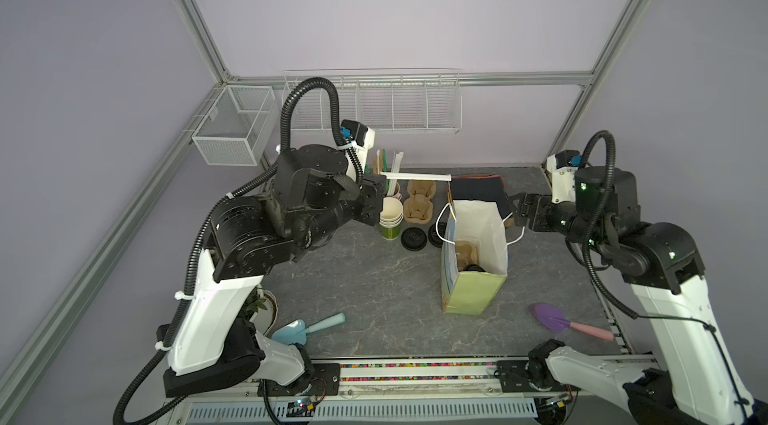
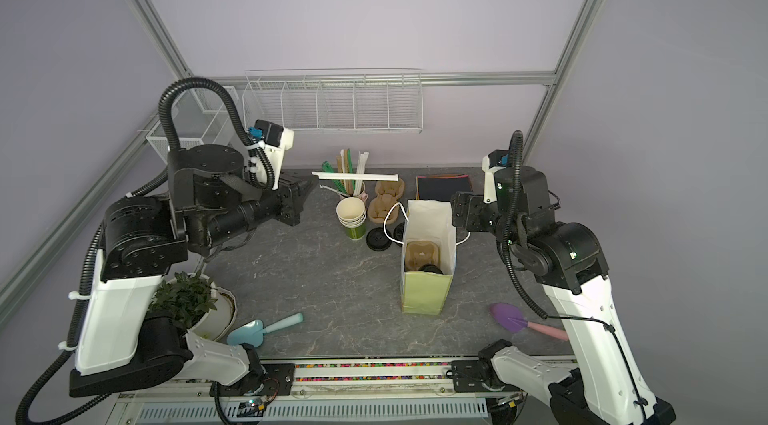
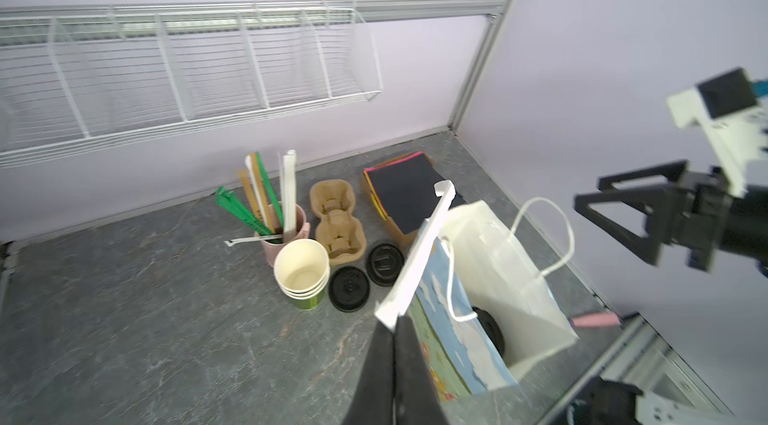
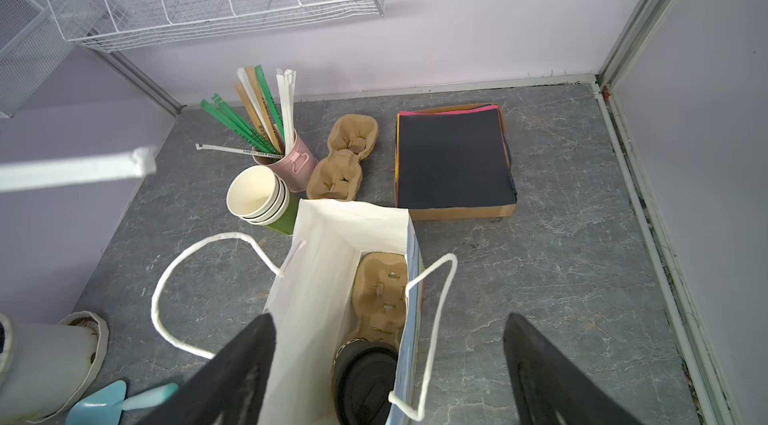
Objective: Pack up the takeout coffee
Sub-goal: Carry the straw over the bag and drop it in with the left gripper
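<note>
Takeout coffee, lidded, inside the paper bag
Left end effector clamps a white wrapped straw; right end effector hangs wide open near the bag.

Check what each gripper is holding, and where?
Left gripper pinches the white wrapped straw at one end. Right gripper open, holding nothing.

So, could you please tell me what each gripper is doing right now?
Left gripper: shut on the wrapped straw.
Right gripper: open, holding nothing.
</note>
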Tool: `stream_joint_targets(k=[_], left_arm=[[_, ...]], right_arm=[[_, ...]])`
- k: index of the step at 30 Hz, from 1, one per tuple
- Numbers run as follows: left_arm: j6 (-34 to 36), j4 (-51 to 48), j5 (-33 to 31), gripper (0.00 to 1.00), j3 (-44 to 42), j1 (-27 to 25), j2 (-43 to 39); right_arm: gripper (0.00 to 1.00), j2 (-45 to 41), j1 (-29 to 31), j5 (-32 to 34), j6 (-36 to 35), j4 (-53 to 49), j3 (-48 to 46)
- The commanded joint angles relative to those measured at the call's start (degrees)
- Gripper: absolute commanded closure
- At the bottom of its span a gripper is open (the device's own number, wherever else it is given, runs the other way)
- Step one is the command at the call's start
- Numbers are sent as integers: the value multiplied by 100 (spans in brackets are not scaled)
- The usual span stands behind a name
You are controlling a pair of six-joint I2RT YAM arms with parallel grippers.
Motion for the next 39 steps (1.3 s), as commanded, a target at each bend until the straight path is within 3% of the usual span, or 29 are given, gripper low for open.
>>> stream_joint_targets(k=[1,4,11,17,22,32,39], left_arm=[[167,-704,74,100,175,-501,341],[225,-937,-167,100,279,-753,699],[317,-1037,-704,100,266,-780,1613],[431,-841,-557,100,367,-779,2412],[508,-604,-632,100,368,-772,2763],[475,43,-1529,100,324,-781,3197],[559,-35,-1391,100,874,-777,3834]], right_arm=[[12,-120,-78,100,140,100,-129],[12,-165,-98,55,173,99,-179],[12,-251,-139,0,201,72,-253],[12,-303,-159,-103,228,70,-315],[12,-335,-170,-126,218,62,-408],[12,-367,-205,-213,211,155,-553],[12,-396,-212,-275,201,216,-606]])
